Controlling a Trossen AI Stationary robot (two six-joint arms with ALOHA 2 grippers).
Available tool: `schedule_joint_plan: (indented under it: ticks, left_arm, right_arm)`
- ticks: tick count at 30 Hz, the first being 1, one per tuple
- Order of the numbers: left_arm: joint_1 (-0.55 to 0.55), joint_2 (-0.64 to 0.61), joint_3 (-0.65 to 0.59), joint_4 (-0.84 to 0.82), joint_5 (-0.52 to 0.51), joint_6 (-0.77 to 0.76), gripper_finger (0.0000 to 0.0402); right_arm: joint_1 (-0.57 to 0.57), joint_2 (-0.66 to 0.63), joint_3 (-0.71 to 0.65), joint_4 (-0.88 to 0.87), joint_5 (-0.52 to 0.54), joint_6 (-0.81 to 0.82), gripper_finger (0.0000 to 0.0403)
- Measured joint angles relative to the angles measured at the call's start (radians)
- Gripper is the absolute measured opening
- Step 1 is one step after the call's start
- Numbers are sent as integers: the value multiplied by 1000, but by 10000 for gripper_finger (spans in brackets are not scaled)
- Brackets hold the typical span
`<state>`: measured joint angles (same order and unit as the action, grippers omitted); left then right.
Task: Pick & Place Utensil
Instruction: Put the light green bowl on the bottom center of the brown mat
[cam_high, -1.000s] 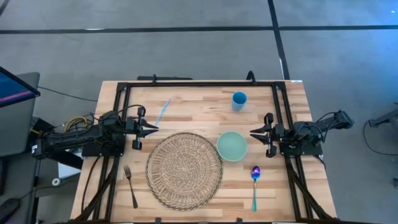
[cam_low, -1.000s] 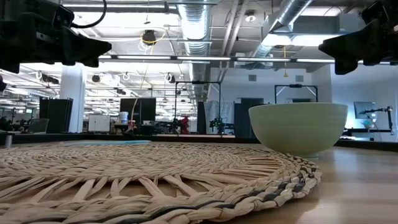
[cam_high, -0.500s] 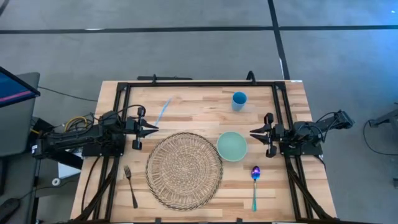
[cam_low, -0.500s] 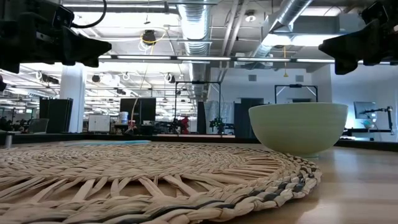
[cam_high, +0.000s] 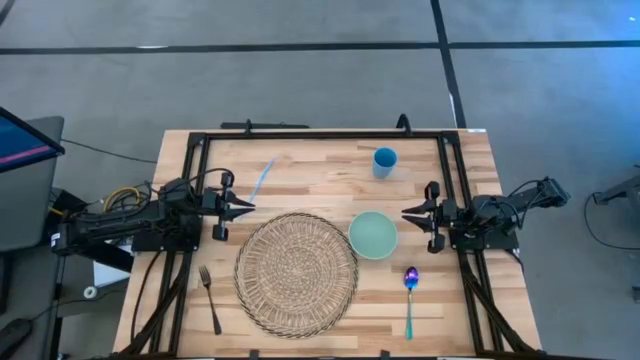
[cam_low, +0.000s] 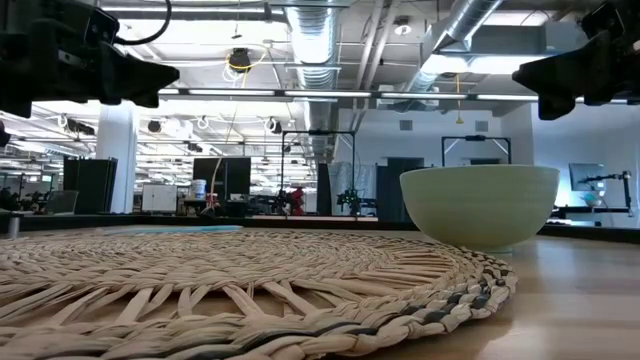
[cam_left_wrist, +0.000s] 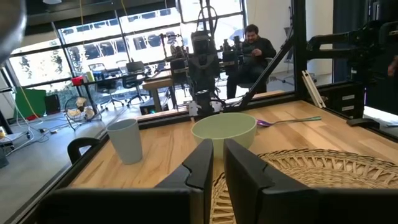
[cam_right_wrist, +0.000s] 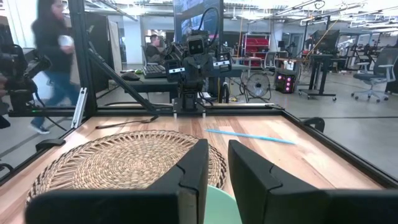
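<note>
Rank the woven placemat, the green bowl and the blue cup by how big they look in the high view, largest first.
1. Woven placemat, by far the widest.
2. Green bowl, clearly smaller than the placemat.
3. Blue cup, smallest.
All three sit on the same table seen from straight above, so the order is reliable.

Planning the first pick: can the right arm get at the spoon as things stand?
Probably yes. The spoon lies alone on bare table just in front of the right hand, beside the bowl but apart from it, with nothing over it.
</note>
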<state>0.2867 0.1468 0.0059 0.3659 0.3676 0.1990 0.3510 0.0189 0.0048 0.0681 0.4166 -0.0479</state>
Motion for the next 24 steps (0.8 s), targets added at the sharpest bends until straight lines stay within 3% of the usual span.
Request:
schedule_joint_plan:
  ticks: [10,15,20,24]
  left_arm:
    - [0,0,0,2,0,-314,40]
    - [0,0,0,63,0,-255,40]
    - [0,17,0,179,0,-264,40]
    - [0,71,0,270,-5,-264,43]
  right_arm:
    - [-1,0,0,39,0,47,56]
    - [-1,0,0,96,2,47,56]
    - [-1,0,0,194,29,-126,56]
    - [0,18,0,282,18,-11,56]
